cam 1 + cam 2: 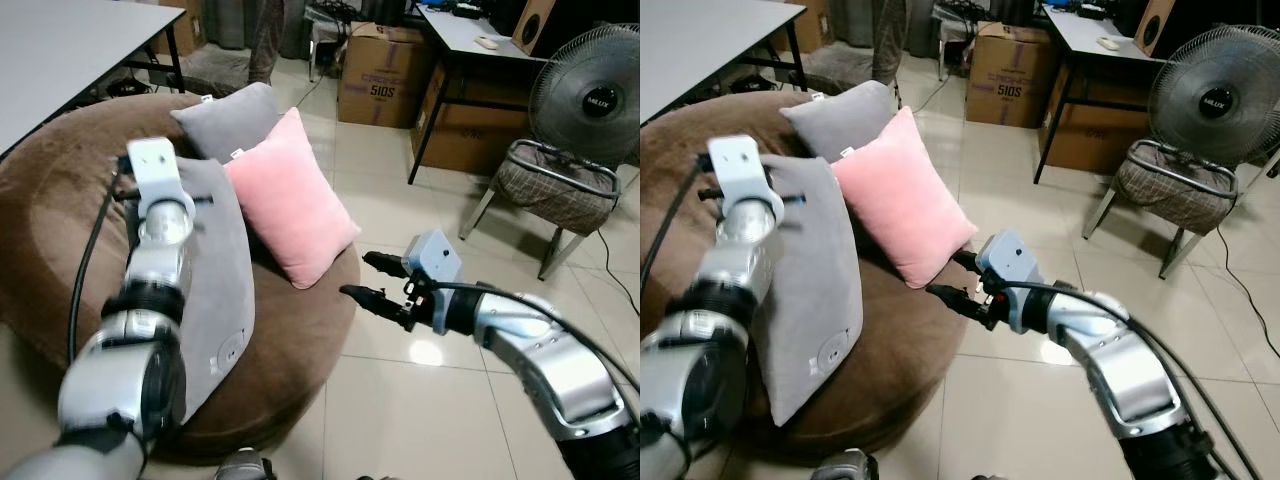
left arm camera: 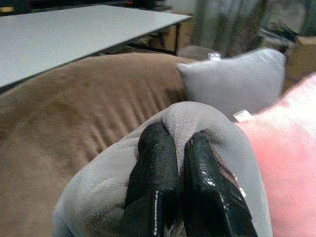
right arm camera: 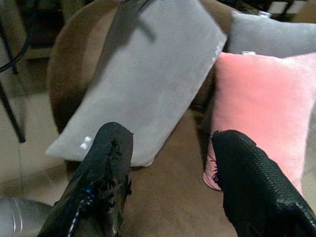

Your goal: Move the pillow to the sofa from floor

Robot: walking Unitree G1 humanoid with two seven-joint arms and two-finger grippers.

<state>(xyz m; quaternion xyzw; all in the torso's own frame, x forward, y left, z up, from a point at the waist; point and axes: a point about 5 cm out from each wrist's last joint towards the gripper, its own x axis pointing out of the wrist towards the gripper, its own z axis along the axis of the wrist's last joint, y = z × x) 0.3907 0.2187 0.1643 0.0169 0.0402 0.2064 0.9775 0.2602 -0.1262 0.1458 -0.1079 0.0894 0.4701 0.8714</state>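
A long grey pillow (image 1: 225,290) leans upright on the brown round sofa (image 1: 50,220), hanging over its front side. My left gripper (image 2: 178,140) is shut on that pillow's top edge, its fabric bunched around the black fingers (image 2: 155,163). A pink pillow (image 1: 295,200) stands beside it on the sofa, and a smaller grey pillow (image 1: 230,118) lies behind that. My right gripper (image 1: 357,275) is open and holds nothing, hovering over the tiled floor just right of the sofa's rim, fingertips pointing at the pink pillow (image 3: 266,103).
A grey table (image 1: 60,50) stands behind the sofa on the left. Cardboard boxes (image 1: 380,75) and a dark-legged desk (image 1: 470,40) are at the back. A floor fan (image 1: 590,90) and a low padded chair (image 1: 555,185) stand to the right. Tiled floor (image 1: 420,410) lies under my right arm.
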